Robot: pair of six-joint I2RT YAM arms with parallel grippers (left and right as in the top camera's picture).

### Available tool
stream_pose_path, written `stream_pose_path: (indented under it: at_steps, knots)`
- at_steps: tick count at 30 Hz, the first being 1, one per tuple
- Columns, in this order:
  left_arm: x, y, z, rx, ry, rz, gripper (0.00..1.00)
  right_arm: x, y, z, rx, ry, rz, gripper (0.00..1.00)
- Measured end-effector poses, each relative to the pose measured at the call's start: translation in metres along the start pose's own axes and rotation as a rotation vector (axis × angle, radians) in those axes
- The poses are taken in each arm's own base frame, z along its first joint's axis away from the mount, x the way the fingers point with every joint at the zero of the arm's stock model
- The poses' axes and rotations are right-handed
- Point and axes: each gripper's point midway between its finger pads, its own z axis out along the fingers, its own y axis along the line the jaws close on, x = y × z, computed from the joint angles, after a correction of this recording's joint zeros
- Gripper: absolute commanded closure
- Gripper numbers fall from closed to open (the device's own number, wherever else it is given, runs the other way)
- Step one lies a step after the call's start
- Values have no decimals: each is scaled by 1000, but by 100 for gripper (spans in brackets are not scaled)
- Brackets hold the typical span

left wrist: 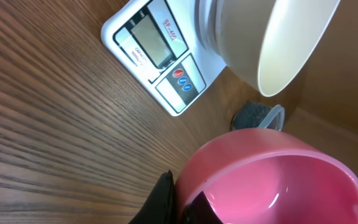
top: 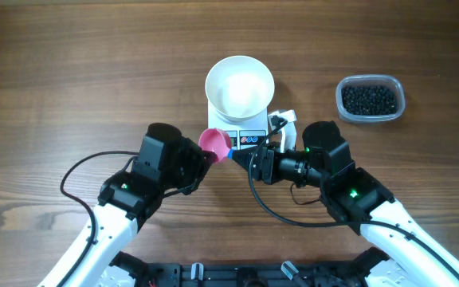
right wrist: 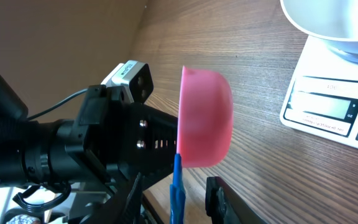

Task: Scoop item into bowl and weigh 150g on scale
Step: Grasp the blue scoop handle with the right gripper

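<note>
Beads (top: 369, 99), small and black, lay in a clear tub (top: 401, 100) on the right of the worktop (top: 70, 72), well apart from the empty white bowl (top: 211, 76) sitting on the scale (top: 249, 138). The left end effector (top: 208, 154) was clamped on an empty pink scoop (top: 215, 143). The right end effector (right wrist: 176, 186) had its fingers apart, one on either side of the blue handle (right wrist: 176, 177).

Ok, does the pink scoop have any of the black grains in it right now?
No, in the left wrist view the pink scoop shows a bare, clean pink inside.
</note>
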Motion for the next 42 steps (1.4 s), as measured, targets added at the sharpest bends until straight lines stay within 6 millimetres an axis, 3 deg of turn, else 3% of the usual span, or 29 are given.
stream_pose_path:
  at_steps: [14, 26, 42]
  knots:
    - [10, -1, 2, 2, 17, 11, 96, 5, 3, 2, -6, 16, 17, 73]
    - [6, -1, 2, 1, -3, 11, 96, 11, -3, 2, 21, 36, 40, 85]
    - [6, 4, 2, -19, -4, 5, 96, 12, -4, 2, 25, 41, 43, 86]
